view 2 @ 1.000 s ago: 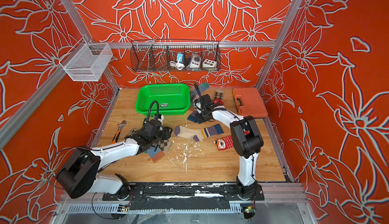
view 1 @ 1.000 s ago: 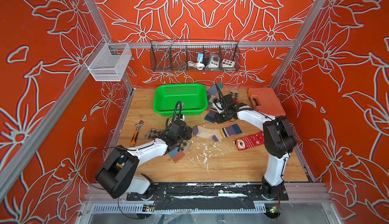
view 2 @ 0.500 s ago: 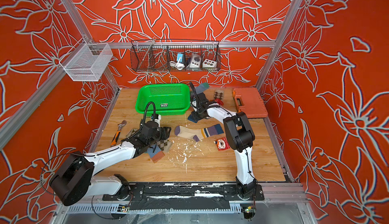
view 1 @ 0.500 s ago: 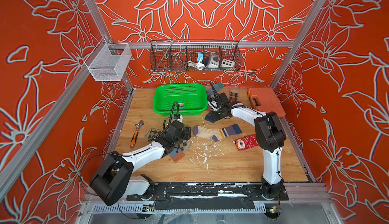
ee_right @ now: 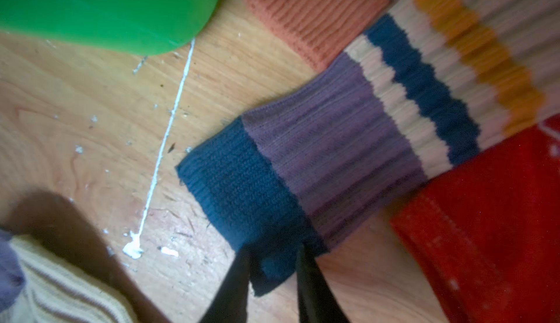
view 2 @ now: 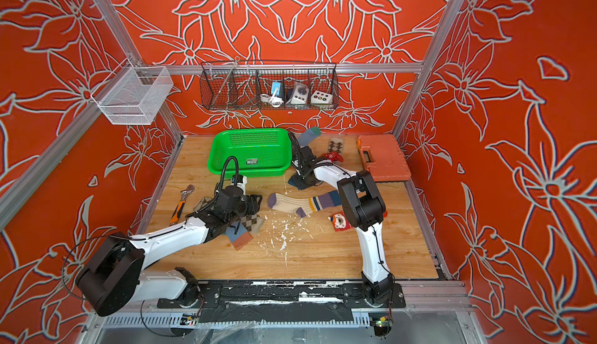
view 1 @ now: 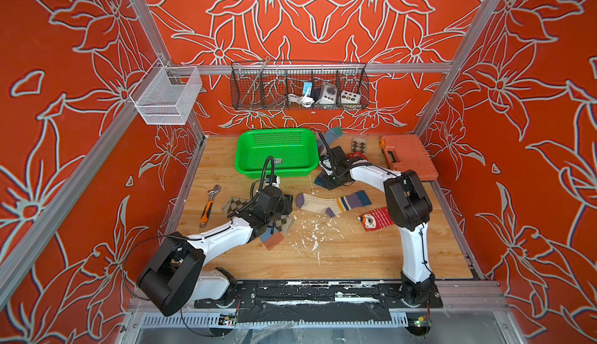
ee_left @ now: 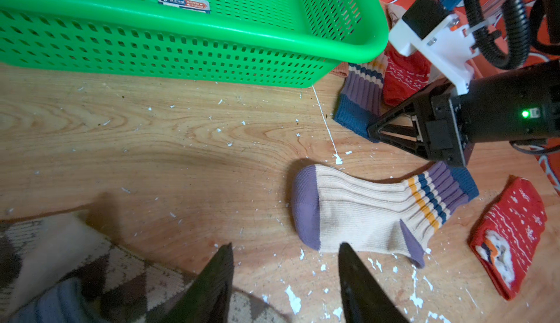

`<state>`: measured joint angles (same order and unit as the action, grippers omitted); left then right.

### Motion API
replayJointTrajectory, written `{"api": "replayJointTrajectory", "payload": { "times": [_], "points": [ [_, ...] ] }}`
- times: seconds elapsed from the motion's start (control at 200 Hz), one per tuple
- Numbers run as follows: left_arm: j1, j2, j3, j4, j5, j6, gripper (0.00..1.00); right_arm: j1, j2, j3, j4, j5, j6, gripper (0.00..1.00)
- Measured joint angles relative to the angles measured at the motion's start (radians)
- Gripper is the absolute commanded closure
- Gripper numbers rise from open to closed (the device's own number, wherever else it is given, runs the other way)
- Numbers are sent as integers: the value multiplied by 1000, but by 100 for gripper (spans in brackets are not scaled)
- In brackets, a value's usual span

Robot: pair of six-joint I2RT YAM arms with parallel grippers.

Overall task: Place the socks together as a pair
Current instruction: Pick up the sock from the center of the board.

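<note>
Our right claw [ee_right: 275, 256] has shifted toward the corner of the basket [view 1: 277, 168] and dropped low. It now pinches the navy cuff of the striped sock [ee_right: 333, 154], which lies pressed against a red sock [ee_right: 485, 215]. We judge that free cuff the cleanest edge to take. Its mate [view 1: 326, 202] lies flat in the middle of the table [view 1: 355, 255], apart from it, and is likely where this one must go. Our left claw [ee_left: 285, 245] hangs open and empty between the mate and an argyle sock [ee_left: 121, 264], clear of that path.
</note>
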<state>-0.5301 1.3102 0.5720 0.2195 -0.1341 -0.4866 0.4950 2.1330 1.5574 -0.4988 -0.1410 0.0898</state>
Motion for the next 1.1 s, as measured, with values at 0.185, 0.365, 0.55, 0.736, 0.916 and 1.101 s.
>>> {"api": "replayJointTrajectory", "payload": {
  "times": [0.185, 0.365, 0.55, 0.736, 0.916, 1.101],
  "points": [
    [0, -19, 0, -1, -5, 1, 46, 1, -4, -3, -2, 26, 17, 100],
    [0, -49, -17, -3, -13, 5, 46, 2, -88, -71, -26, 40, 28, 100],
    [0, -64, -19, -6, -20, 12, 45, 2, -267, -95, -55, 42, 35, 100],
    [0, -87, -24, -10, -24, 14, 46, 2, -449, -97, -86, -4, 48, 100],
    [0, -120, -31, -23, -26, 14, 45, 2, -604, -110, -141, -120, 69, 100],
    [0, -166, -39, -31, -26, 14, 45, 13, -801, -240, -157, -294, 126, 100]
  ]
}}
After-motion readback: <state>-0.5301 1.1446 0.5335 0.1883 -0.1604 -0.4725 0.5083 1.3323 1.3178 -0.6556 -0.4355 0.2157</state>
